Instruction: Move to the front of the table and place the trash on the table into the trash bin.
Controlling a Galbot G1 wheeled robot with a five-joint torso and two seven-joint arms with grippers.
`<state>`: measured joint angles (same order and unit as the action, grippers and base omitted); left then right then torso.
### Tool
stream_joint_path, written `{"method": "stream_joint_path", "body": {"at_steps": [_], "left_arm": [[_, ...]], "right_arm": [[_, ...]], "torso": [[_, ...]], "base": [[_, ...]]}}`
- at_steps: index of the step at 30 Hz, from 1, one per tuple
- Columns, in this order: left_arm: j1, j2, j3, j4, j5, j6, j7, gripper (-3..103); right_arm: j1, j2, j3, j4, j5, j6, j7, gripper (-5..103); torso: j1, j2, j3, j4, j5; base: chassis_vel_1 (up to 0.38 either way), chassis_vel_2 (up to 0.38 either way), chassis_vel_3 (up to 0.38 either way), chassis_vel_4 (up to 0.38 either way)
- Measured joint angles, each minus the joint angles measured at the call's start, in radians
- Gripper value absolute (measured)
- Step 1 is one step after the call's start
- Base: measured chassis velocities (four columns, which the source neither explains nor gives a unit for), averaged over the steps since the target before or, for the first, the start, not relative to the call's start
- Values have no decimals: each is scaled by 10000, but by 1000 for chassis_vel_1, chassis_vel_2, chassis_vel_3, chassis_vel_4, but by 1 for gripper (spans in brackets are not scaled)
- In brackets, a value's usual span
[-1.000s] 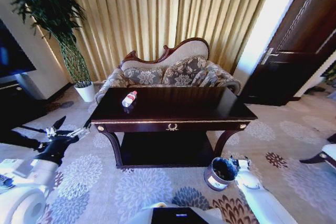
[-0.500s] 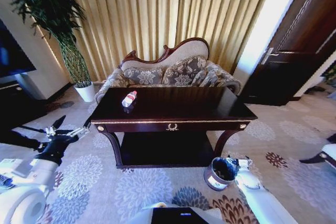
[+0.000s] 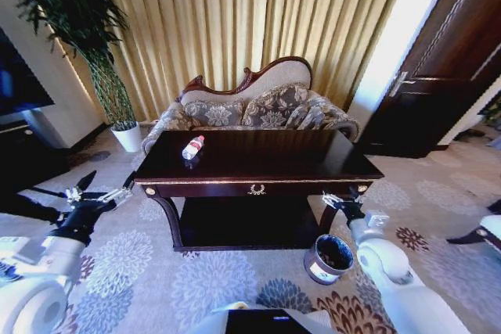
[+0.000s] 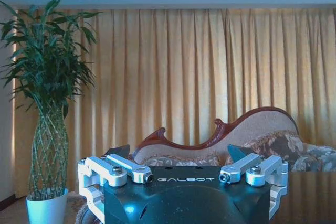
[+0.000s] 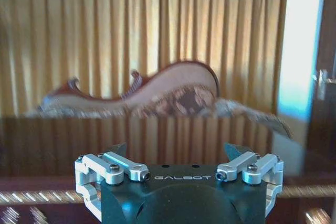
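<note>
The dark glossy table [image 3: 282, 163] stands in front of me in the head view. A clear plastic bottle with a red cap [image 3: 192, 147], the trash, lies on its left part. The dark round trash bin [image 3: 329, 258] sits on the carpet by the table's right front leg. My left gripper [image 3: 108, 182] hovers open off the table's left front corner, holding nothing. My right gripper [image 3: 344, 199] is open and raised well above the bin, a little over table-top height, in front of the table's right part. In the right wrist view the open right gripper [image 5: 176, 149] faces the table's front edge [image 5: 52, 145].
A carved floral sofa [image 3: 250, 107] stands behind the table before gold curtains. A tall plant in a white pot [image 3: 125, 136] is at the back left. A dark door [image 3: 446, 68] is at the right. Patterned carpet lies free in front of the table.
My right gripper has risen from beside the bin's rim to slightly above the height of the table top. The left arm has barely moved. The bottle stays put.
</note>
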<state>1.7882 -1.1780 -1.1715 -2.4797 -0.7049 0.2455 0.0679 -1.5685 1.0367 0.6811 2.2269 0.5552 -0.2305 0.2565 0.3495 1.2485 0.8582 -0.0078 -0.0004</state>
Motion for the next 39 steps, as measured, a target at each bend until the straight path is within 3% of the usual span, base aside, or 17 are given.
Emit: {"method": "stream_joint_path", "body": {"at_steps": [8,18,39], "left_arm": [[-17,6,-184,-165,-165,-18,-180,100],[-121,133,-327,-203,-222,352,-354,100],[-48,151,-203,-209,-188,414,-343,100]], "right_arm": [[271,108,-986,1666,-121,-453,428,100],[339,55,-1968,1638,-1104,-616,286,100],[290,68,-1955,1438,-1246,-582,308,100]], "torso": [[0,0,0,5,2],[0,-2,0,3,1],[1,-3,1,3,2]], "base": [[0,0,0,0],[0,0,0,0],[-46,46,47,-43]]}}
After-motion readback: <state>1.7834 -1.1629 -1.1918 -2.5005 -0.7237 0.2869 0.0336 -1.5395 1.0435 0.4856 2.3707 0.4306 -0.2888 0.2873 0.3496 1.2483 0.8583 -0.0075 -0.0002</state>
